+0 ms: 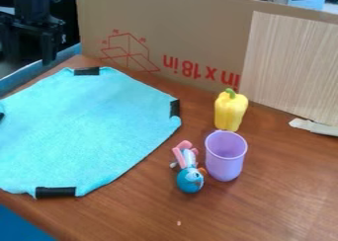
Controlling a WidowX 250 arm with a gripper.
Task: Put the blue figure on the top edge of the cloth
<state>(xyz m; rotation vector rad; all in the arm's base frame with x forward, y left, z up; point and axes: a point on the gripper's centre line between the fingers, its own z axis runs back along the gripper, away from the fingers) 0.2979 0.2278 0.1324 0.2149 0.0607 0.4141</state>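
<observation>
If brought across too low from the upper left, liable to snag the cloth (pixel 86 126) with the pincer (pixel 36 42), and so to rumple the fabric or pull loose the black tape (pixel 86 71) at the far edge. At the upper left, with the black arm (pixel 31 5) coming in from the top of the view, hanging downward beyond the cloth, to the left of the cardboard panel (pixel 168 25). Impossible to tell how far open, or whether gripping anything; at any rate, not holding the blue figure (pixel 190 180), well apart from the pincer. Farther right, just past the lower right side of the cloth, lying on the worktop (pixel 264 210), blue head toward the camera and pink feet (pixel 182 147) away. Likely to roll or pivot if nudged off-centre, because of the round head; likely to slip if pinched only by the thin feet. Once over the cloth, apt to end up short of the top edge or to topple off, if released early or from too high. To the right, close beside the purple cup (pixel 225 161): easily knocked over by a wide approach, and then perhaps driven against the yellow pepper (pixel 230 111) just behind.
</observation>
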